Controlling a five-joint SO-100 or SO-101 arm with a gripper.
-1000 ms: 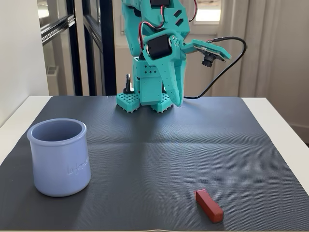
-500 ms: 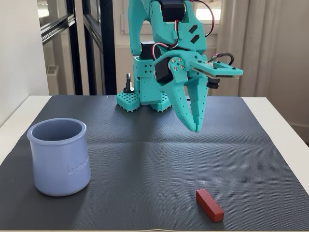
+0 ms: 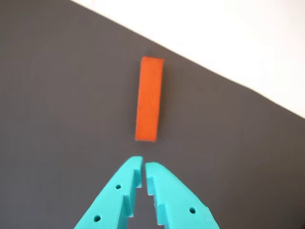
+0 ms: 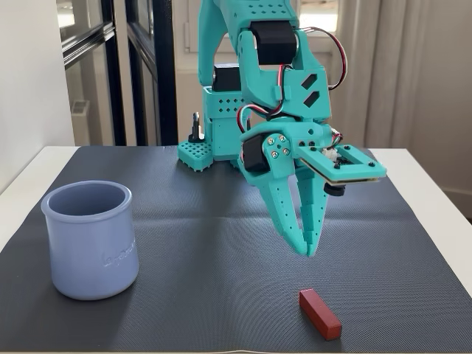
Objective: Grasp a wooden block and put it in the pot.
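Note:
The wooden block point(image 3: 149, 98) is a small red-brown bar lying flat on the dark mat; in the fixed view point(image 4: 319, 313) it lies near the mat's front edge, right of centre. My teal gripper point(image 3: 143, 167) is shut and empty, its tips just short of the block's near end in the wrist view. In the fixed view the gripper point(image 4: 307, 249) hangs above the mat, behind and slightly left of the block, apart from it. The pale lavender-blue pot point(image 4: 92, 240) stands upright at the front left, out of the wrist view.
A dark grey mat point(image 4: 206, 243) covers a white table point(image 4: 431, 177). The arm's teal base point(image 4: 214, 125) stands at the mat's back centre. In the wrist view the mat's edge runs diagonally, with white table point(image 3: 228, 33) beyond.

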